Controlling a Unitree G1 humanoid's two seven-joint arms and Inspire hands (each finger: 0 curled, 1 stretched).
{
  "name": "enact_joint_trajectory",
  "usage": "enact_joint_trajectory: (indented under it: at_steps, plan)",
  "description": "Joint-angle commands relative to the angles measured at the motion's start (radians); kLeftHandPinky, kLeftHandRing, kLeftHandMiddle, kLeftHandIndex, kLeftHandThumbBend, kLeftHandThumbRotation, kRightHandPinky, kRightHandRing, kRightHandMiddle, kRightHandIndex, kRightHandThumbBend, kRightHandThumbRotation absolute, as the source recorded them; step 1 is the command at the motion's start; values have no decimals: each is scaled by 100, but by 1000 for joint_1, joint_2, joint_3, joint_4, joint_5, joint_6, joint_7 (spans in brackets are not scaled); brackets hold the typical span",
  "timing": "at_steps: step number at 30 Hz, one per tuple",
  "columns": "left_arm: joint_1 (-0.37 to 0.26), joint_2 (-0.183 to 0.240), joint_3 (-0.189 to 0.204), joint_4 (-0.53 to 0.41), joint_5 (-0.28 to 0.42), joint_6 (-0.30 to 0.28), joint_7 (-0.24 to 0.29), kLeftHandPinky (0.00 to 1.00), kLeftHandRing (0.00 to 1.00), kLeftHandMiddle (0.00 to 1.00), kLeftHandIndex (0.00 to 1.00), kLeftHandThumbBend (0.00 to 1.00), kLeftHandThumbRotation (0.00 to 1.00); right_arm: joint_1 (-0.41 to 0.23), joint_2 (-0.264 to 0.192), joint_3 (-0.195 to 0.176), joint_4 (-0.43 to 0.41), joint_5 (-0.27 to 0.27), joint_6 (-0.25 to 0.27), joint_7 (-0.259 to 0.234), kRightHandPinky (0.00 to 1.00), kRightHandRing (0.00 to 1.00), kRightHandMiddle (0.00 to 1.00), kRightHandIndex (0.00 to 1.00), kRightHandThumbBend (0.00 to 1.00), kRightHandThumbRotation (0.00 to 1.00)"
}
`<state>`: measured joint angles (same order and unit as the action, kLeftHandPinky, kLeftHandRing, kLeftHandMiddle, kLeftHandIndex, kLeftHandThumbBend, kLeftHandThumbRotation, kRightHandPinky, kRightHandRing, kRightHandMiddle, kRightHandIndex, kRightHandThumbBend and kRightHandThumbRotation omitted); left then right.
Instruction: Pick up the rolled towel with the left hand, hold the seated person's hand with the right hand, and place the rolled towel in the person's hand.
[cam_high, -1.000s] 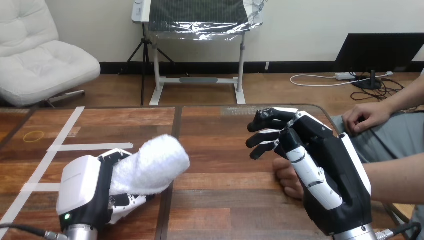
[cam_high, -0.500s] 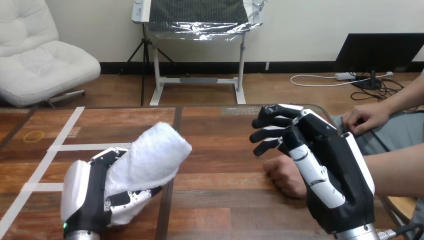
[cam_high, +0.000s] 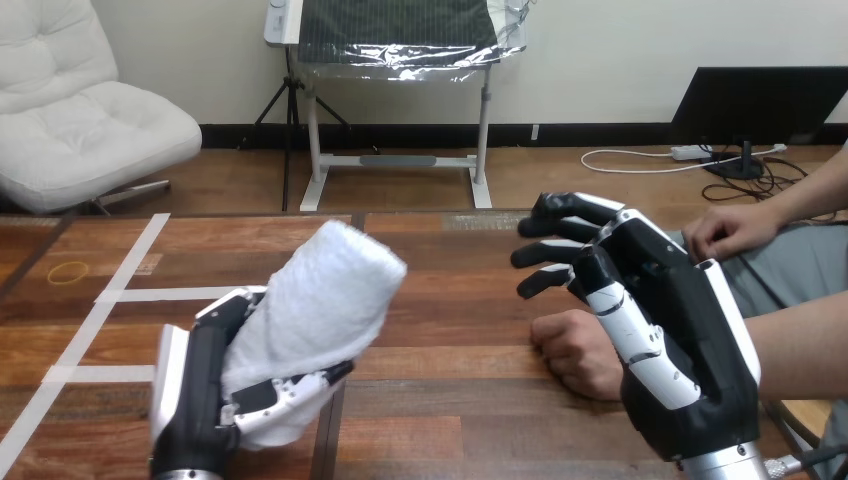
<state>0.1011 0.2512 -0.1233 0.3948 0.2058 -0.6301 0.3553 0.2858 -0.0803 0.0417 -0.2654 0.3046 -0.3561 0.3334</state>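
Note:
The white rolled towel (cam_high: 330, 295) is lifted off the table at the lower left, tilted with its upper end toward the right. My left hand (cam_high: 225, 400) is shut on its lower part, thumb and fingers curled round it. My right hand (cam_high: 650, 320) hovers open at the right, fingers extended and pointing left. The person's hand (cam_high: 575, 350) rests as a fist on the wooden table (cam_high: 450, 290) just below and left of my right hand's palm. I cannot tell whether the two touch; my fingers are not curled round it.
White tape lines (cam_high: 130, 275) run across the table's left part, with a small yellow ring (cam_high: 68, 272) beside them. The person's other hand (cam_high: 730, 232) rests on their lap beyond the table's right edge.
My left hand has raised the towel and carried it rightward, turning so its palm faces the centre. My right hand has shifted slightly right and away, uncovering more of the person's fist.

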Motion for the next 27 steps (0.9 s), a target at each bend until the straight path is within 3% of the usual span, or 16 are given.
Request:
enact_joint_trajectory:
  at_steps: [1,5,17,21,27]
  plan:
    - [-36,-41,25,-133,-35,-63,-27,43,44,49,52,69,12,-69,-5,-26,-12,4,10,-14,52,65,74,72,39,43]
    - [-24,-61,24,-171,-42,-77,-48,43,44,49,52,69,13,-68,-9,-39,-25,-47,27,-50,53,67,75,72,41,43]
    - [18,-109,9,-295,-53,-81,-122,42,44,48,52,69,17,-112,-49,-94,15,-166,-23,-89,59,72,77,74,43,45]
    - [34,-124,1,-333,-62,-72,-152,41,44,48,52,69,16,-134,-82,-121,36,-228,-45,-102,60,72,78,75,45,44]
    - [56,-150,0,-382,-37,-54,-167,38,42,47,51,71,16,-160,-142,-150,47,-299,-34,-109,63,75,80,76,49,38]
